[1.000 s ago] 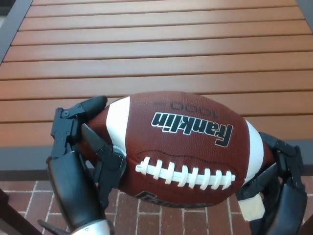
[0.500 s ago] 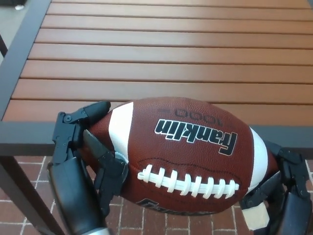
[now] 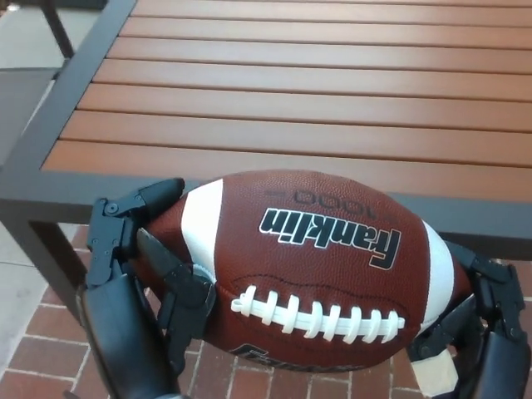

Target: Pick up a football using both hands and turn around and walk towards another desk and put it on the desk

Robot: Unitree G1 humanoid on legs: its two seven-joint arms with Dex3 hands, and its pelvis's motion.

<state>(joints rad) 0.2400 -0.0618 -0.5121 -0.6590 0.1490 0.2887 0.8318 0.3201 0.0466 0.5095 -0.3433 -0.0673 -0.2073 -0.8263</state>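
A brown Franklin football (image 3: 312, 266) with white stripes and white laces fills the lower middle of the head view, held in the air between my two hands. My left hand (image 3: 141, 274) presses its black fingers around the ball's left end. At the ball's right end my right hand (image 3: 474, 320) cups it from below and the side. The ball hangs over the near edge of the wooden slatted desk (image 3: 332, 91), above brick paving.
The desk has a dark metal frame (image 3: 75, 75) along its left and near edges, with a dark leg (image 3: 37, 249) at the near left corner. Red brick floor (image 3: 50, 332) lies below. Grey paving (image 3: 33, 41) shows at the upper left.
The whole picture has shifted: the desk now sits further right and up, its left corner and leg showing, so the camera has moved. The ball stays held between both hands.
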